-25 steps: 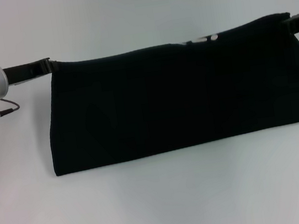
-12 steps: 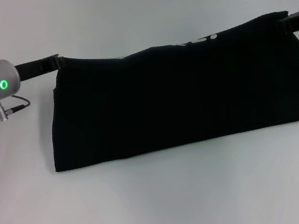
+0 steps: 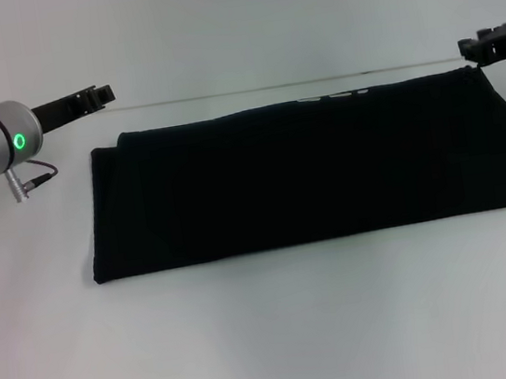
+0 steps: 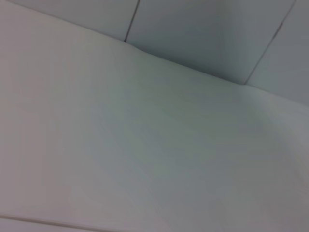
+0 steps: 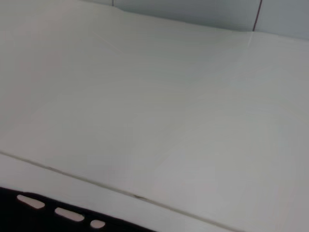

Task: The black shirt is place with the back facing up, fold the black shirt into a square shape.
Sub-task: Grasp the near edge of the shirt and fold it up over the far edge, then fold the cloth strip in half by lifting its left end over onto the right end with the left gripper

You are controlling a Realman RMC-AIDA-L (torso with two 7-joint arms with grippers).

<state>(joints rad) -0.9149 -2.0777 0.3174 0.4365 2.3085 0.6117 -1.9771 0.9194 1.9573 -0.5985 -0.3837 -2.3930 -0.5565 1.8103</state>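
Note:
The black shirt [image 3: 316, 166] lies flat on the white table [image 3: 274, 337] as a long folded band, its doubled edge toward the far side. White lettering [image 3: 334, 96] peeks out along that far edge. My left gripper [image 3: 100, 95] hovers open just beyond the shirt's far left corner, holding nothing. Off the far right corner my right gripper [image 3: 471, 47] is open and clear of the cloth. A strip of the black shirt [image 5: 14, 220] with the white lettering [image 5: 67, 214] shows in the right wrist view. The left wrist view holds only table and wall.
A seam in the tabletop runs just behind the shirt, with a tiled wall beyond it. The shirt's right end reaches the head view's right border. Bare white tabletop lies in front of the shirt.
Both grippers let go of the shirt's lifted edge. That edge dropped onto the table and the cloth now lies flat. The left arm has shifted slightly and is clear of the corner.

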